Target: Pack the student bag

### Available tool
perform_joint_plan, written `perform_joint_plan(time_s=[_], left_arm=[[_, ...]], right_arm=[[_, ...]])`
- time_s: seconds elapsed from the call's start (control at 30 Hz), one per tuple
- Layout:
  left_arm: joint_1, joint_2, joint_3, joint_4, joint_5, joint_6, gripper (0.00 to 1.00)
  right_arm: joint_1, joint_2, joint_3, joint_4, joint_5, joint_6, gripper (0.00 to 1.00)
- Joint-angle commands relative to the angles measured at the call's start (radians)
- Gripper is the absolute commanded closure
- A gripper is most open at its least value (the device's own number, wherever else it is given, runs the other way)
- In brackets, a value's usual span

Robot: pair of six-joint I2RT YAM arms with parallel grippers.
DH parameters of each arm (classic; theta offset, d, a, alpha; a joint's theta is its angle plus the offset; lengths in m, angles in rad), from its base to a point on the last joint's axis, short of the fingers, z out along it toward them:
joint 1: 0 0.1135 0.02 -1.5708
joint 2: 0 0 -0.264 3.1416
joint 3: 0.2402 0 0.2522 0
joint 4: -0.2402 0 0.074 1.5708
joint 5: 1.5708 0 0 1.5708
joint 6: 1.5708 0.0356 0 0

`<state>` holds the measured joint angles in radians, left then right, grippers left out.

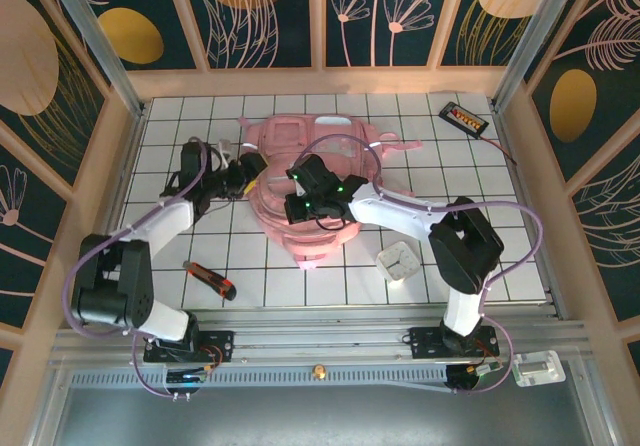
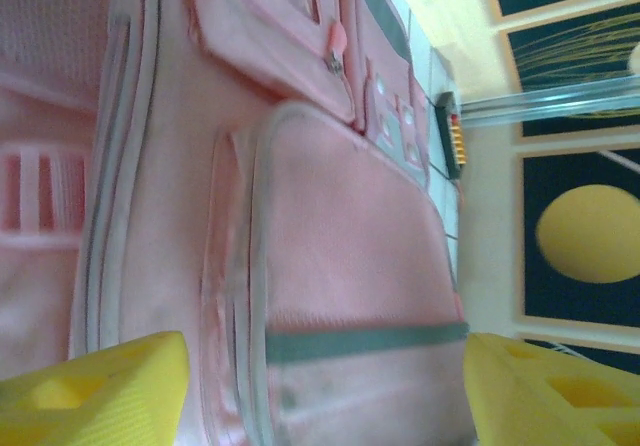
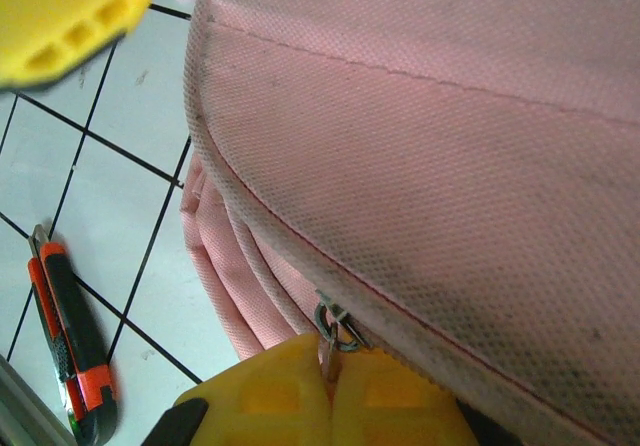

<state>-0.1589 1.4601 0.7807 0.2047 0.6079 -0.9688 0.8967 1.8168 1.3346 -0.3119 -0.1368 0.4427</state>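
Note:
The student bag [image 1: 290,131] is a large pink backpack lying flat in the middle of the tiled table. My left gripper [image 1: 243,178] is at its left side. In the left wrist view that gripper [image 2: 325,391] is open, its yellow fingers spread either side of a pink pocket panel [image 2: 340,236] with a grey strip, gripping nothing. My right gripper [image 1: 300,206] is over the bag's near edge. In the right wrist view it [image 3: 330,371] is shut on the metal zipper pull [image 3: 337,328] along the mesh-textured seam.
An orange-and-black box cutter [image 1: 210,280] lies on the tiles at the near left, also seen in the right wrist view [image 3: 70,346]. A small white object [image 1: 402,261] sits near the right. A black device [image 1: 463,118] lies at the back right corner.

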Motion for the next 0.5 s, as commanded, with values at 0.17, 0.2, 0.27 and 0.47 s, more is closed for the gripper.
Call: perform_joint_plan(time_s=[0.17, 0.2, 0.27, 0.47], left_arm=[[-0.057, -0.042, -0.111, 0.23, 0.038, -0.228, 0.36], [-0.069, -0.032, -0.113, 0.249, 0.037, -0.243, 0.37], [-0.085, -0.014, -0.114, 0.267, 0.033, -0.26, 0.38], [-0.1, 0.023, -0.126, 0.311, 0.031, -0.289, 0.41]], right_arm=[[0.001, -0.017, 0.002, 0.01, -0.047, -0.024, 1.0], [0.001, -0.016, 0.002, 0.014, -0.049, -0.022, 1.0], [0.001, -0.016, 0.0, 0.02, -0.053, -0.021, 1.0], [-0.001, -0.026, -0.002, 0.023, -0.049, -0.023, 1.0]])
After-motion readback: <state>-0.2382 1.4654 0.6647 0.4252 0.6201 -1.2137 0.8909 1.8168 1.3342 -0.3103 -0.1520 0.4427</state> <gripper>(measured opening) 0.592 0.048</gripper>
